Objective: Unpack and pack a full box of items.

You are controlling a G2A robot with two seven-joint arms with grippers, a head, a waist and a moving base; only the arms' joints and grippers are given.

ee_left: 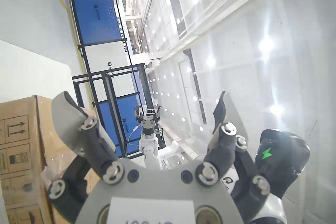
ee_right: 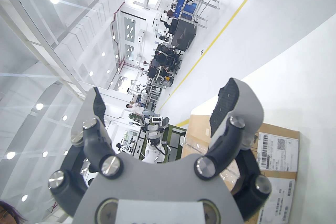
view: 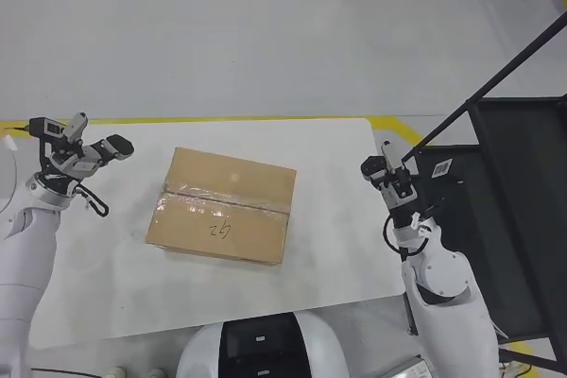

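the left gripper (ee_left: pixel 143 104) is spread wide, both pads bare, nothing between them. seen from above it hangs over the table's edge at about 10 o'clock from the cardboard box (view: pixel 222 203), well apart from it. the right gripper (ee_right: pixel 162 93) is likewise released and empty, at 3 o'clock from the box, off the table's edge.

the box lies closed at the middle of the white table (view: pixel 331 151). its brown flaps are sealed with clear tape along the centre seam, with a handwritten black mark on the near flap. the side facing the left gripper carries printed handling symbols, the side facing the right gripper white barcode labels. a black shelf rack (view: pixel 520 189) stands at 3 o'clock beyond the table.
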